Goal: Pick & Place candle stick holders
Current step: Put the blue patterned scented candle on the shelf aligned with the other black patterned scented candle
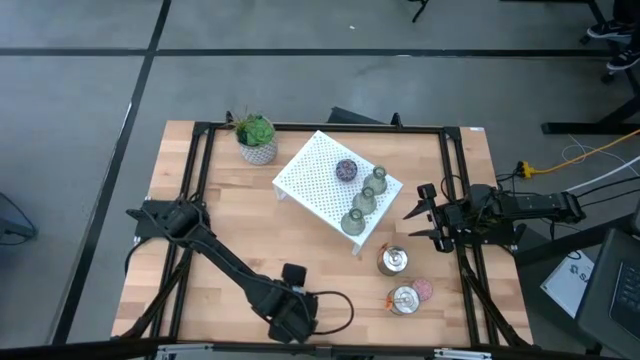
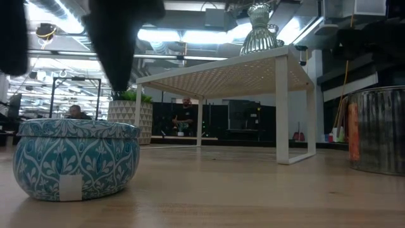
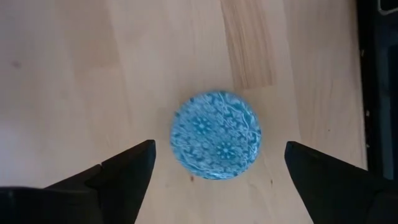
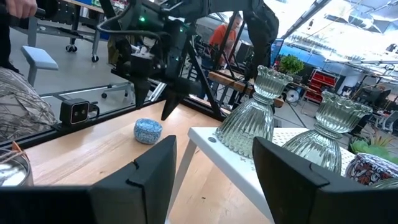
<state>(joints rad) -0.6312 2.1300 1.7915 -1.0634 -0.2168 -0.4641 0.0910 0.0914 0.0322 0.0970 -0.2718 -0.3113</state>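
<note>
The candle stick holders were found in three groups on the wooden table. One group stood on the white perforated stand, one on the right near part of the tabletop, and one single piece lay at the near edge, left of centre.

The stand was set at an angle at the far centre of the table. The left arm was extended from the left side toward the near edge. The right arm was held at the right side, just beside the right end of the stand. A potted plant was placed at the far edge, left of the stand.

Two shiny silver holders were placed on the tabletop near the right end of the stand, one nearer than the other. Three olive-green bell-shaped holders were lined up upright along the right side of the stand top. A purple holder was set on the stand just left of that row. A pink holder was located just beside the nearer silver holder, on its right.

The blue holder, patterned in white, rested on the bare tabletop. The left gripper was held directly above it. Its fingers were spread wide, one on each side of the blue holder, and no contact was made.

The right gripper was pointed left toward the stand. Its fingers were parted and nothing was grasped between them.
</note>
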